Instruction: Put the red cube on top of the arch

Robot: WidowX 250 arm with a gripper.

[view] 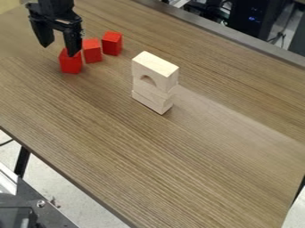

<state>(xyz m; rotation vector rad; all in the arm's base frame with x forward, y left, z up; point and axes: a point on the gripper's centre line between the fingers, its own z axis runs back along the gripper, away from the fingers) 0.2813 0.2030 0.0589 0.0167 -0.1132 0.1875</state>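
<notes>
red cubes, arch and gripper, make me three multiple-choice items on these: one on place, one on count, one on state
1. Where is the arch?
A) flat on the table
B) on top of pale blocks
C) on a red cube

2. How many red cubes are there?
A) three
B) two
C) five

3. How are the fingers of the gripper?
A) pressed together
B) clamped on the arch
C) spread apart

Key:
1. B: pale wood shows beneath it, down to the table.
2. A: three stand near one another, by the gripper.
3. C: a wide gap shows between the fingertips.
</notes>
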